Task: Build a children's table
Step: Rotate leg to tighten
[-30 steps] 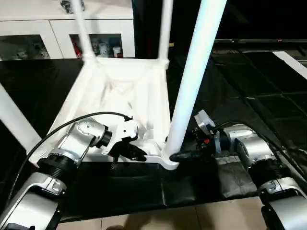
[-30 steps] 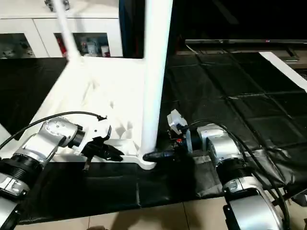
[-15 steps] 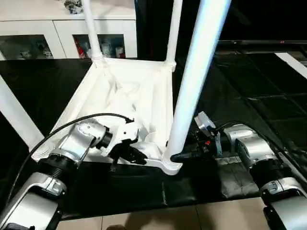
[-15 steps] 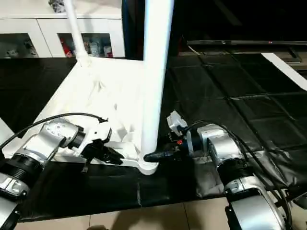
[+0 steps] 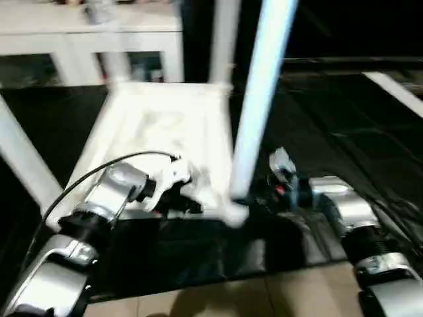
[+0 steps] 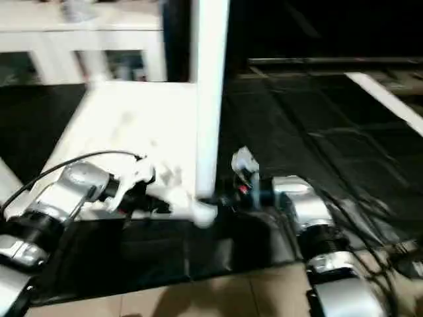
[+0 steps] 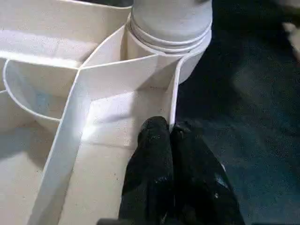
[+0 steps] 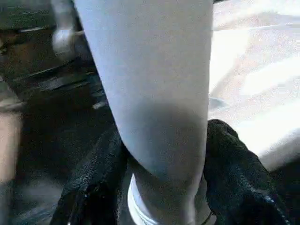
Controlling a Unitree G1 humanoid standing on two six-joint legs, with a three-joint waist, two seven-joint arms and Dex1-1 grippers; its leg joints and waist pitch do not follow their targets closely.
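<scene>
The white children's table lies upside down on a black mat, its ribbed underside (image 5: 158,125) facing up and its legs standing in the corner sockets. My right gripper (image 5: 248,198) is shut on the base of the near right leg (image 5: 254,105); the black fingers (image 8: 229,154) clasp the leg (image 8: 159,93) from both sides. My left gripper (image 5: 188,206) is shut on the top's near rim just left of that corner. The thin rim wall (image 7: 174,89) runs between the pinched fingertips (image 7: 157,133), close to the corner socket (image 7: 171,28).
Two more legs (image 5: 223,39) stand at the far corners, and another (image 5: 23,162) slants up at the near left. A white cabinet (image 5: 86,33) with glass doors stands behind. The black mat (image 5: 344,125) stretches to the right, with tiled floor (image 5: 264,297) at the near edge.
The whole picture has shifted and blurred, so the camera moved. Both grippers keep their holds on the rim and on the near right leg.
</scene>
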